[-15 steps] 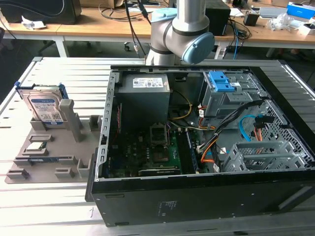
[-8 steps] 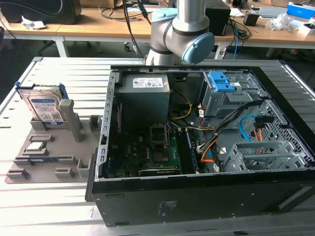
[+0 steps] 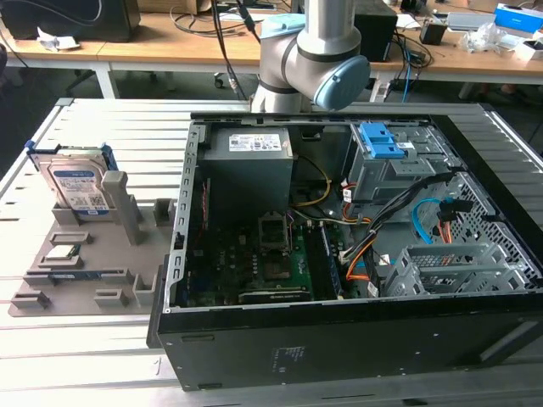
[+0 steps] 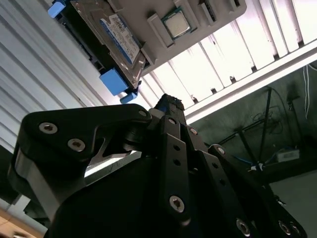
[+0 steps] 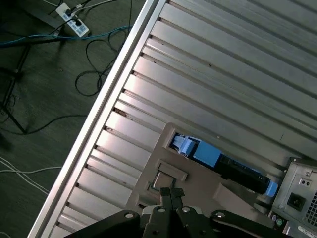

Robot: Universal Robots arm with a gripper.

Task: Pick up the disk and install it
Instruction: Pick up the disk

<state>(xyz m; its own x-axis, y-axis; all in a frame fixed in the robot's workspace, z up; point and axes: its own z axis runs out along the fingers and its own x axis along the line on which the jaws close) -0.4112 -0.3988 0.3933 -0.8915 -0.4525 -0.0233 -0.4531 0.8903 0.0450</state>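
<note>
Flat silver-grey metal disk [image 3: 75,182], blue-railed

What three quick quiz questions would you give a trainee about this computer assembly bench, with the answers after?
1. True or false: the disk is already installed inside the computer case.
2. Multiple choice: where is the disk now?
A. Propped in the grey holder tray, at the exterior view's left of the case
B. On top of the power supply
C. On the floor beside the table
3. Fill in the blank: the disk's side rails are coloured ____.

Key: 1 false; 2 A; 3 blue.
</note>
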